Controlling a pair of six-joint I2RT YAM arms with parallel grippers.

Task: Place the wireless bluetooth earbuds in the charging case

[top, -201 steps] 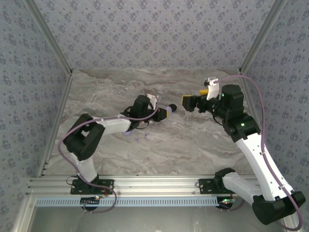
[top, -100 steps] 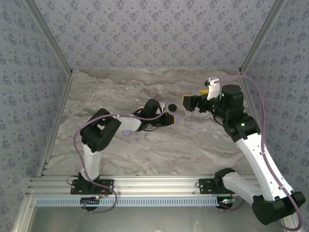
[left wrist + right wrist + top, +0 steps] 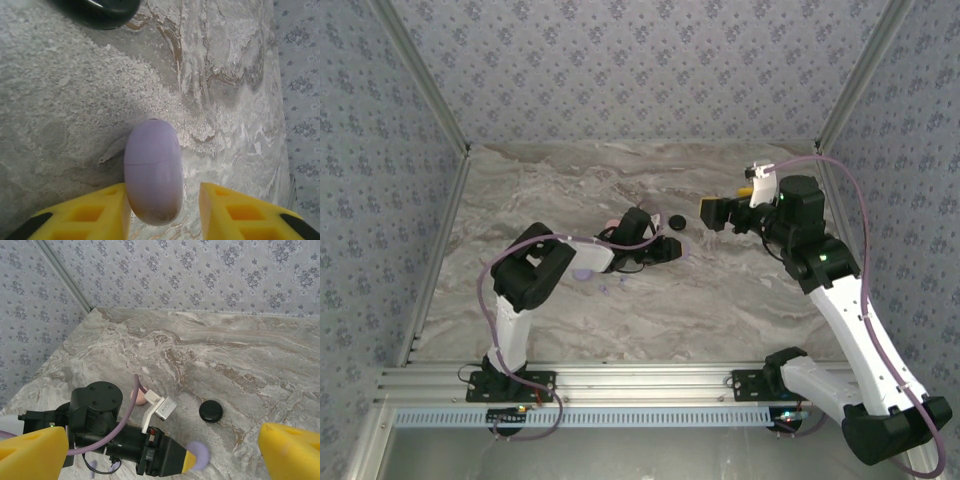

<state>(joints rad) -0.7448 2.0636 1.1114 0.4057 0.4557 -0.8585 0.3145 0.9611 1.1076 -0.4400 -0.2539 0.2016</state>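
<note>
Scene: Two arms work over a marbled counter [image 3: 750, 290], the left one stretched out to its middle and the right one poised to the right of it.
Case: A lilac charging case [image 3: 152, 170], shut along a fine seam, lies flat on the counter between the left fingers.
Left fingers: The left fingers [image 3: 85, 217] are parted and grip nothing. One lies against or just beside the case. The other stands off, with bare counter showing in the gap.
Right fingers: The right fingers [image 3: 35, 447] are spread wide and empty, held above the counter and facing the left arm.
Earbuds: Two tiny lilac specks, taken to be the wireless bluetooth earbuds [image 3: 605, 290], lie loose on the counter. They sit near and left of the left fingers, beside the left forearm and apart from the case. They are too small to tell which way their stems point.
Neighbour: A black disc [image 3: 672, 222] rests just beyond the left fingers, on the far side.
Handling, case: It is probably light, hard and glossy. Lying flat, it may slide at a nudge, so a hold across its sides looks safest.
Handling, earbuds: They are likely featherlight, rigid and slick, and easily flicked away. They call for a low pinch across the bulb, with the fingertips nearly on the counter.
</note>
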